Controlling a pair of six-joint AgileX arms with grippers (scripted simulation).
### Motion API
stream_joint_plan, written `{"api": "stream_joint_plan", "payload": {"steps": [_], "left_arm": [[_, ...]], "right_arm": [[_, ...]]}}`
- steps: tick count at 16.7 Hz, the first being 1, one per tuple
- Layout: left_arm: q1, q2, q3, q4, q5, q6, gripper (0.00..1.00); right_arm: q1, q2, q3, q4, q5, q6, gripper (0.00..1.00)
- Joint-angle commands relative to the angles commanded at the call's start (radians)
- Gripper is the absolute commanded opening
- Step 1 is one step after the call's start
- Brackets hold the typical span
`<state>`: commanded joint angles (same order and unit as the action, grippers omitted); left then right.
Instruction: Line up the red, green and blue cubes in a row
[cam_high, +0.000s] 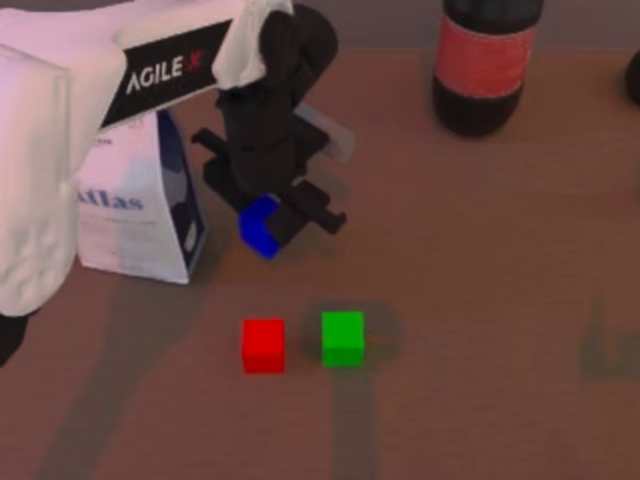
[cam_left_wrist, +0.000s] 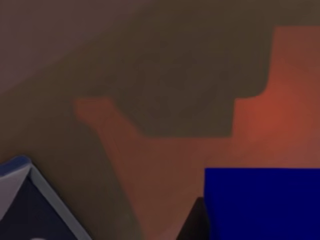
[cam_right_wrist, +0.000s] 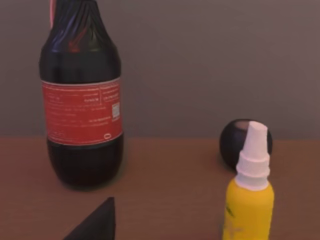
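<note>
Blue cube (cam_high: 260, 224) gripped between the fingers of the left gripper (cam_high: 272, 220), raised off the table (cam_high: 480, 300) to judge by the offset shadow, just beside the white carton (cam_high: 135, 215) at the left. In the left wrist view, blue cube (cam_left_wrist: 262, 202) filling the lower corner with one dark fingertip (cam_left_wrist: 195, 222) against it, the carton's edge (cam_left_wrist: 30, 200) close by. Outward from the hand: red cube (cam_high: 263, 345) and green cube (cam_high: 343, 338) resting on the table nearer the camera-side edge, just beside each other with a small gap, already forming a line across the table. Deciding relation, as a judgement: open slot lies on the far side of green, to the right of the pair, so the carried cube needs moving toward the near edge and rightward, past green, then lowering level with the other two. Left arm clearly nearer; right gripper (cam_right_wrist: 95, 222) parked out of the top view, only a dark tip visible in its own wrist view, finger state impossible to tell, facing a dark cola bottle (cam_right_wrist: 82, 100), a yellow spray bottle (cam_right_wrist: 249, 200) and a dark round object (cam_right_wrist: 232, 140). Risk, judged: clipping green during descent.
</note>
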<state>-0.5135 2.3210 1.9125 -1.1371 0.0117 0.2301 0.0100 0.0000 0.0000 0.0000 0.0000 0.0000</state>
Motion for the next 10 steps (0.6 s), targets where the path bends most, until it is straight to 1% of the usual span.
{"api": "stream_joint_plan", "payload": {"steps": [6, 8, 10], "left_arm": [[-0.003, -0.009, 0.017, -0.022, -0.001, -0.002, 0.0], [-0.017, 0.003, 0.037, -0.032, -0.002, -0.035, 0.0], [-0.049, 0.024, 0.077, -0.054, -0.005, -0.111, 0.0]], "right_arm": [[0.0, 0.0, 0.0, 0.0, 0.0, 0.0, 1.0], [0.0, 0.0, 0.0, 0.0, 0.0, 0.0, 1.0], [0.0, 0.0, 0.0, 0.0, 0.0, 0.0, 1.0]]}}
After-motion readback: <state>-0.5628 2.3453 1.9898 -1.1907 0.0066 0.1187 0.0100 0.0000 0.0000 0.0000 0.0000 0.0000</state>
